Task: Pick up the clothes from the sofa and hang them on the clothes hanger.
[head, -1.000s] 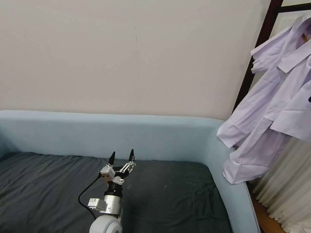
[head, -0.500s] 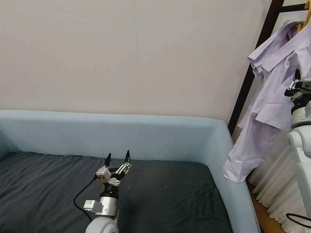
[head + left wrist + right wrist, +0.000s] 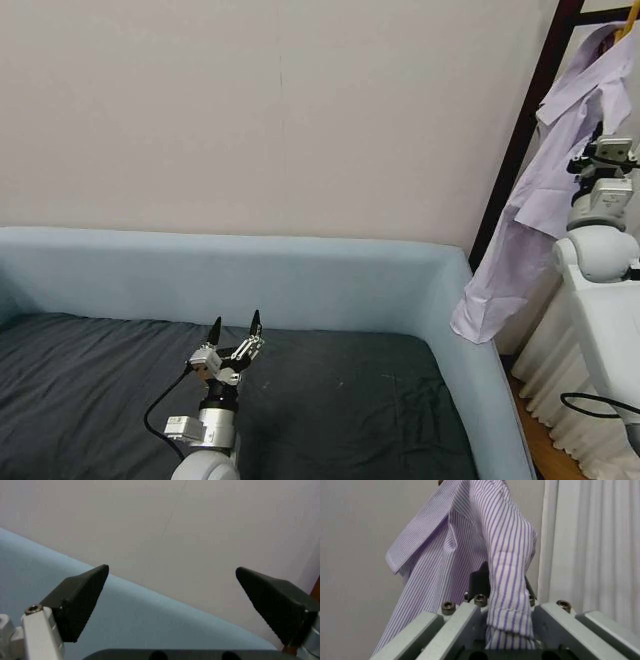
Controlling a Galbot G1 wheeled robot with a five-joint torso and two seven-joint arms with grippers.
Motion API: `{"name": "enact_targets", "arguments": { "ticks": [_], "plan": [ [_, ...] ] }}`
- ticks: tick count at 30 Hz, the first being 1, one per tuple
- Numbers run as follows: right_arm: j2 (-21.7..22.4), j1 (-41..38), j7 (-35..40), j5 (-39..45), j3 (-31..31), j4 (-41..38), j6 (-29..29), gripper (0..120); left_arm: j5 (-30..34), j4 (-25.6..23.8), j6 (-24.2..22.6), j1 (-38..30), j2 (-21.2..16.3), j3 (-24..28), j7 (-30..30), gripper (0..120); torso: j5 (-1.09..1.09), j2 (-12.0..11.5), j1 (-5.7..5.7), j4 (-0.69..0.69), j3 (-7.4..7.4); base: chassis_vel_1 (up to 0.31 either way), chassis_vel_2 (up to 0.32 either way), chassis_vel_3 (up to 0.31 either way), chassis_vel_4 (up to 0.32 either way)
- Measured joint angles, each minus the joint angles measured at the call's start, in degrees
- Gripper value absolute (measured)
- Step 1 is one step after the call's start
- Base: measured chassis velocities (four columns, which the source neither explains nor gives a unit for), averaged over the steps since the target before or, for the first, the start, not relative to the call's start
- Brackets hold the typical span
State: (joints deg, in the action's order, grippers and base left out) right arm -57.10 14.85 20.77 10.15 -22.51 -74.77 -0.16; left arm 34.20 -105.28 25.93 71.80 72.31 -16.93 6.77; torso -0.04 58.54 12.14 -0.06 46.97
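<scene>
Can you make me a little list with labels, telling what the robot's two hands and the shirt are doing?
shirt: purple stripes, hanging up high past the sofa's right end
dark post: stands beside the shirt
right gripper: up high at the shirt, jaws shut on its cloth
left gripper: low over the dark seat cushion, jaws open, holding nothing
sofa: light blue

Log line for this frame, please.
left gripper: open, empty, above sofa seat | right gripper: raised, shut on striped shirt | shirt: hanging beyond sofa end
</scene>
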Motion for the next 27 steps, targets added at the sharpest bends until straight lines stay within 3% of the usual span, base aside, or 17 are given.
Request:
{"name": "enact_targets", "arguments": {
  "ticks": [9,27],
  "plan": [
    [-2.77,-6.76,4.53,-0.57,5.52,7.75,-1.65,1,0.01,-0.56,0.00,0.65,0.25,-0.52,0.09,100,0.00,0.00,0.00,0.01,0.00,0.000,0.000,0.000,0.000],
    [-4.49,-13.17,4.35,-1.03,6.95,15.85,-0.52,1,-0.09,-0.91,0.11,0.62,0.40,-0.23,0.02,100,0.00,0.00,0.00,-0.01,-0.01,0.000,0.000,0.000,0.000]
  ]
}}
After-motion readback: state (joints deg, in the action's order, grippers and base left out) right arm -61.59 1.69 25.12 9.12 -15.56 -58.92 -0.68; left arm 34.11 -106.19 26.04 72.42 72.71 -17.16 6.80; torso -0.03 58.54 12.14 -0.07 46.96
